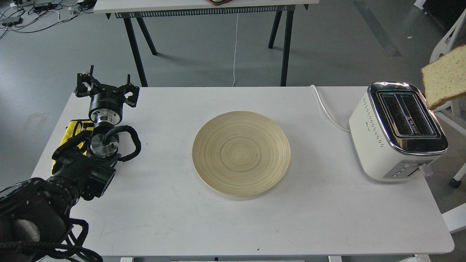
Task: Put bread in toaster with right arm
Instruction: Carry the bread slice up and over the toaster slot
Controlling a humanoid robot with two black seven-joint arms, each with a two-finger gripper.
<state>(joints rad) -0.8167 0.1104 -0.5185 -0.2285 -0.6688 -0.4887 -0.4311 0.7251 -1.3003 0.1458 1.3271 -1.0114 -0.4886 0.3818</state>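
The bread [446,77] is a pale slice with a brown crust, hanging in the air at the right edge of the head view, above and just right of the toaster. Part of it is cut off by the frame edge. What holds it is out of view; my right arm and gripper do not show. The cream-white toaster [397,131] stands at the table's right end with its two black slots facing up and nothing in them. My left gripper [106,88] rests open and empty at the table's far left corner.
A round wooden plate [241,153] lies bare mid-table. The toaster's white cord [327,111] runs over the back edge. A yellow cloth [72,131] lies beside my left arm. A white chair [442,65] stands right of the table, a second table behind.
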